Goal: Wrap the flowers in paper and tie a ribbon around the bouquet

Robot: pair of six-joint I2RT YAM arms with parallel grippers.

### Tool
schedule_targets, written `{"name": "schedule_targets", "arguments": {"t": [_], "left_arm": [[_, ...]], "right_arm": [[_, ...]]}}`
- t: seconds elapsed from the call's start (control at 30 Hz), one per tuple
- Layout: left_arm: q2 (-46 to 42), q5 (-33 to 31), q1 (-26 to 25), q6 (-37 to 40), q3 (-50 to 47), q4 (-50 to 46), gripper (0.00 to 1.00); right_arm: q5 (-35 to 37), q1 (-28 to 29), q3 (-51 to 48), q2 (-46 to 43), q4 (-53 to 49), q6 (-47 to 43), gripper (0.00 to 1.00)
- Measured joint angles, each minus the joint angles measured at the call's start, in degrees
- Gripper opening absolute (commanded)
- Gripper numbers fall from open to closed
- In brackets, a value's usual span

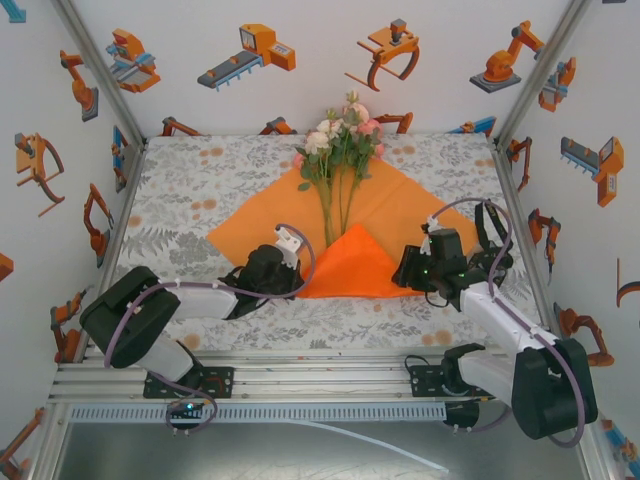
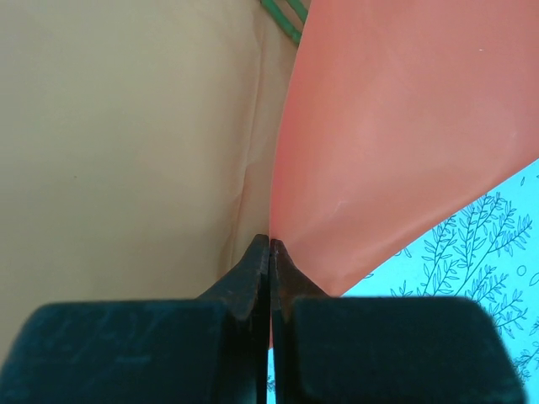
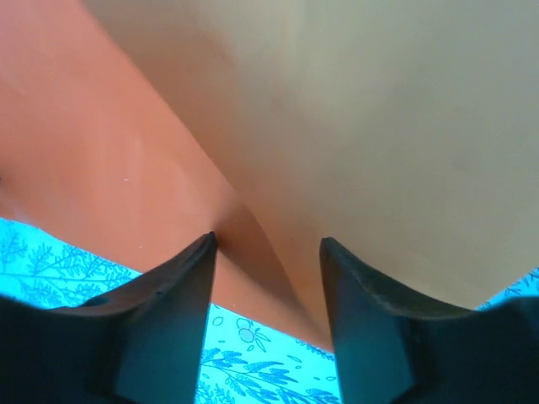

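Paper corner folded over stems; 2 grippers at the fold edges.
The paper (image 1: 400, 215) lies as a diamond mid-table on the tablecloth (image 1: 200, 180), with the flowers (image 1: 340, 135) along its centre, blossoms far. Its near corner is turned up as 1 flap (image 1: 352, 268) over the stem ends. The left gripper (image 1: 292, 278) has its jaws clamped together on the flap's left edge. The right gripper (image 1: 402, 272) sits at the right edge, jaws apart. Bare cloth lies left and near.
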Motion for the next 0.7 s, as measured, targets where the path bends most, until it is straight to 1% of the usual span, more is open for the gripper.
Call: {"name": "schedule_targets", "arguments": {"t": [0.07, 0.13, 0.2, 0.23, 0.27, 0.33, 0.47, 0.53, 0.6, 0.7], "left_arm": [[-0.98, -0.07, 0.04, 0.0, -0.02, -1.25, 0.25], [-3.28, -0.26, 0.04, 0.09, -0.07, -3.02, 0.38], [-6.19, -1.03, 0.04, 0.11, -0.07, -5.16, 0.44], [-7.61, -1.42, 0.04, 0.2, -0.04, -6.03, 0.46], [-8.9, -1.9, 0.04, 0.22, -0.04, -6.73, 0.47], [-10.82, -2.75, 0.04, 0.22, -0.02, -8.11, 0.47], [-10.88, -2.54, 0.02, 0.17, 0.28, -9.22, 0.48], [-9.42, -2.47, -0.02, 0.07, 0.61, -9.14, 0.48], [-7.32, -2.34, -0.11, -0.09, 0.79, -8.74, 0.48], [-4.7, -2.29, -0.13, -0.48, 0.83, -8.28, 0.48]], "right_arm": [[0.74, 0.0, 0.0, -0.98, -1.36, 0.24, 0.63], [1.79, -0.02, 0.15, -3.85, -3.85, 0.22, 0.62], [3.06, 0.02, 1.11, -7.78, -7.21, 0.2, 0.62], [3.67, 0.26, 2.01, -9.81, -8.76, 0.17, 0.61], [4.22, 0.81, 3.13, -11.56, -10.14, 0.2, 0.59], [5.46, 4.37, 5.86, -14.58, -12.22, 0.28, 0.58], [6.75, 16.48, 9.16, -16.72, -12.39, 1.88, 0.51], [5.81, 21.86, 9.14, -15.76, -11.04, 3.28, 0.51], [3.87, 25.24, 8.37, -12.85, -7.54, 4.98, 0.51], [1.77, 27.32, 6.69, -6.58, -1.73, 6.93, 0.52]]}}
